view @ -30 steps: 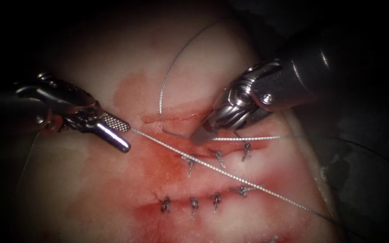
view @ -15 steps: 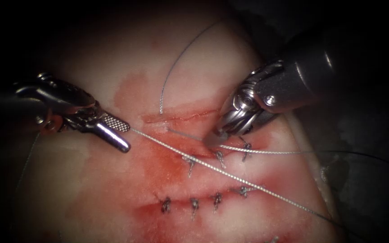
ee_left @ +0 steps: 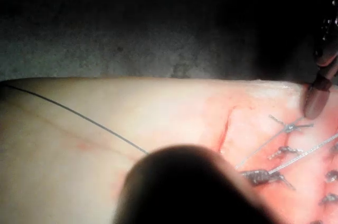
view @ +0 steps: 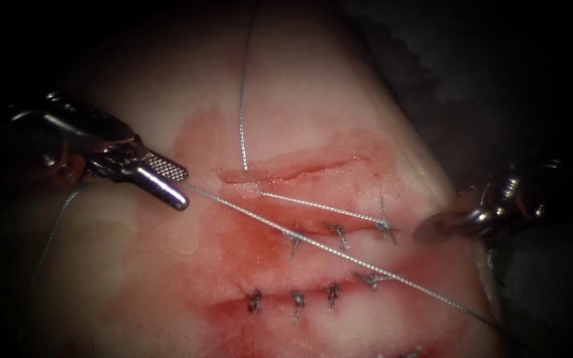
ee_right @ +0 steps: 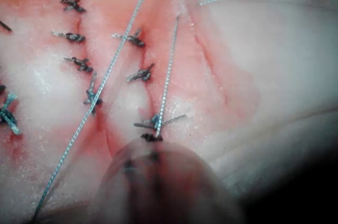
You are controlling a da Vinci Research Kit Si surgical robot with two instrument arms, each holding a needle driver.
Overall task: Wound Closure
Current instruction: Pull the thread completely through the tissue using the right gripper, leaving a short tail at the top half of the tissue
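Note:
The tissue (view: 134,265) has an open cut (view: 286,172) at the top and two stitched cuts below it. My left tool (view: 180,189) is left of the cuts, shut on the thread (view: 339,255), which runs taut from its jaws down to the right across the stitches. A second strand (view: 319,207) goes from the open cut's left end to the rightmost stitch (view: 383,224). It leads toward my right tool (view: 432,229) at the tissue's right edge, whose jaws look closed on it. In the right wrist view this strand (ee_right: 168,71) ends at the tool tip (ee_right: 153,182).
A thin strand (view: 240,113) comes down from the top and enters the tissue at the open cut's left end. Red fluid (view: 247,245) stains the tissue around the stitched cuts. Knotted stitches (view: 293,301) close the lowest cut. The tissue's right edge drops off beside the right tool.
My right tool has moved from over the middle cut out to the right edge, and the strand it held now lies straight and tight. The left tool has stayed put.

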